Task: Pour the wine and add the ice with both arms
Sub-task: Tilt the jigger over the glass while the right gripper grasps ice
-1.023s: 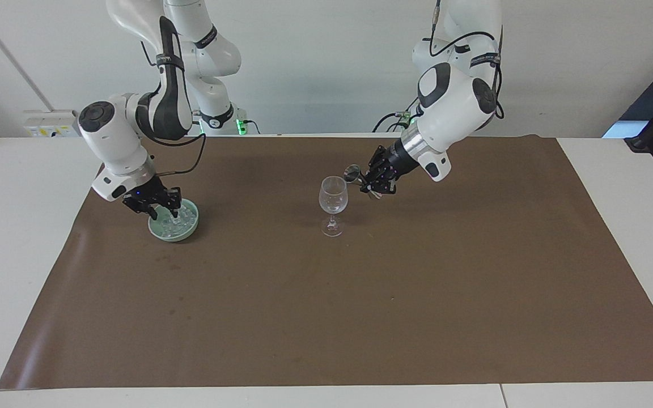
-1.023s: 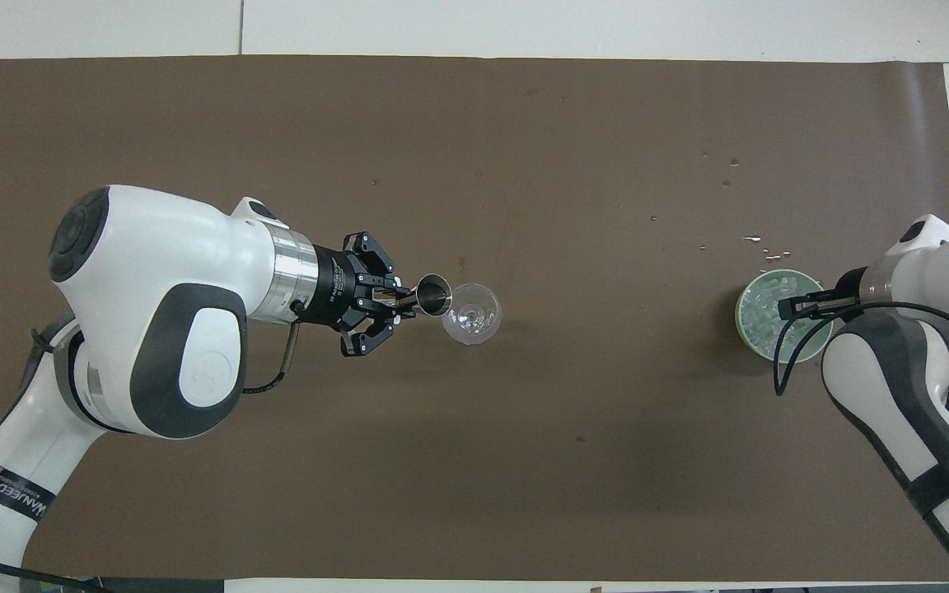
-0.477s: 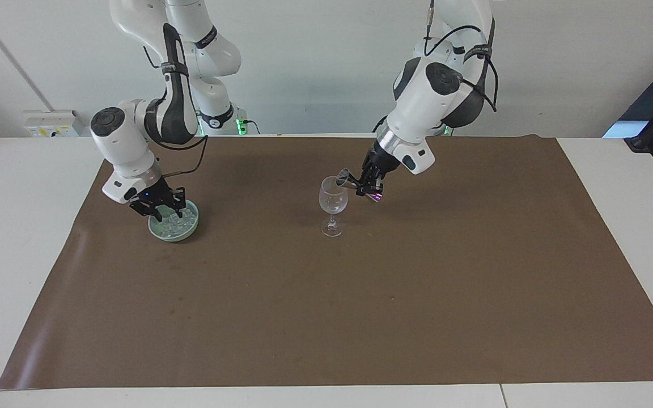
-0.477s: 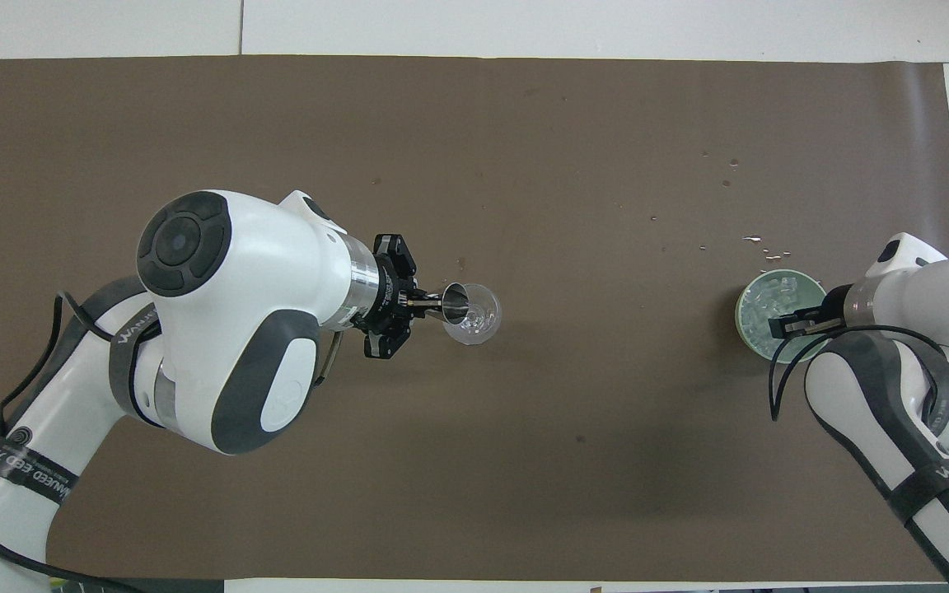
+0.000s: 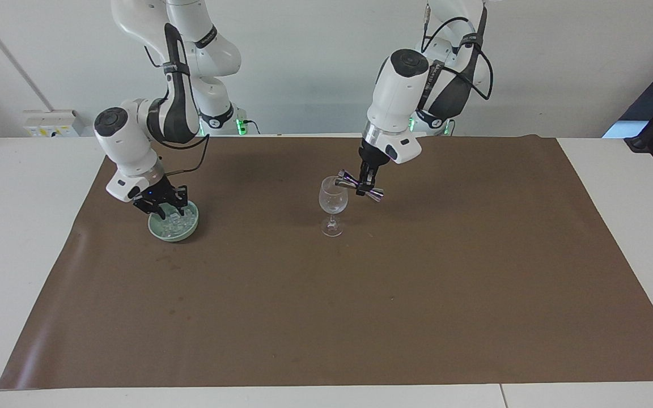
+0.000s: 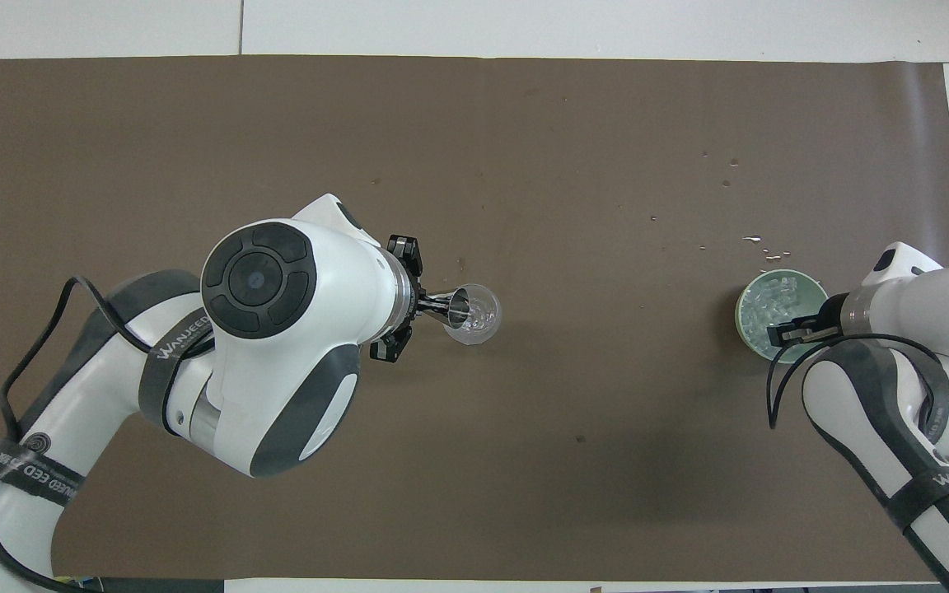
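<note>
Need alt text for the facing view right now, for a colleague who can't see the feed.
The left gripper tips a metal measuring cup over the rim of a wine glass standing mid-table on a brown mat. The right gripper reaches into a pale green bowl of ice.

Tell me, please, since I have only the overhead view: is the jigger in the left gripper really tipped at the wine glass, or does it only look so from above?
Observer: Yes, it is tipped. In the facing view the jigger lies almost on its side in the left gripper. Its upper end is at the rim of the wine glass.
Operator: Thank you. Is the right gripper down in the bowl, or well above it?
Observer: The right gripper is low, at the level of the pale green bowl's rim, right over the ice.
Operator: Has it picked up a cube?
Observer: I cannot tell from either view.
</note>
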Controlling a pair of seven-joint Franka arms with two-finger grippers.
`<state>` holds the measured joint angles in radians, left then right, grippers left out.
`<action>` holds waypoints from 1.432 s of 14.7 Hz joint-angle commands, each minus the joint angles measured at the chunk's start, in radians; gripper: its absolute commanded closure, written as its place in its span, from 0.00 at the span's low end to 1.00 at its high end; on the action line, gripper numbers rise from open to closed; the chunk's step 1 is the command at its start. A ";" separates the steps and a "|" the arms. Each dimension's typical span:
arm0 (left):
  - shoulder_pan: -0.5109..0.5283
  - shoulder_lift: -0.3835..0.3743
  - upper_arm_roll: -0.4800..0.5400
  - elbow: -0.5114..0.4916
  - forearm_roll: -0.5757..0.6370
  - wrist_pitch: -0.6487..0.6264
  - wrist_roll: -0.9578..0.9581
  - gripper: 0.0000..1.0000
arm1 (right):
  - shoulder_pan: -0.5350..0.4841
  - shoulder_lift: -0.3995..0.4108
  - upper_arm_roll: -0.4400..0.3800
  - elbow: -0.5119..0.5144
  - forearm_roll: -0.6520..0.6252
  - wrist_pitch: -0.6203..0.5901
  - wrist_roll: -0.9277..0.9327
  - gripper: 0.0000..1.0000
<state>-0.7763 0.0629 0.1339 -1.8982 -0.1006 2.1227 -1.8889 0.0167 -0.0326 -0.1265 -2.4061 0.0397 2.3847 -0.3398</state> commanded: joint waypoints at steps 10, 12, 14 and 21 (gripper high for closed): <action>-0.076 0.026 0.009 0.067 0.251 -0.055 -0.035 1.00 | -0.003 -0.021 0.007 -0.030 0.020 0.056 -0.031 0.47; -0.081 0.026 0.009 0.065 0.294 -0.053 -0.071 1.00 | -0.004 -0.021 0.005 -0.030 0.020 0.057 -0.031 0.50; -0.092 0.025 0.007 0.064 0.321 -0.053 -0.093 1.00 | -0.004 -0.021 0.005 -0.030 0.020 0.060 -0.031 0.51; -0.115 0.023 0.007 0.067 0.449 -0.047 -0.159 1.00 | -0.001 0.003 0.007 -0.002 0.020 0.018 -0.028 0.52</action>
<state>-0.8735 0.0801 0.1308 -1.8536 0.3058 2.0999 -2.0150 0.0199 -0.0291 -0.1243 -2.4136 0.0397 2.4153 -0.3402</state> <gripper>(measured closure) 0.789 0.520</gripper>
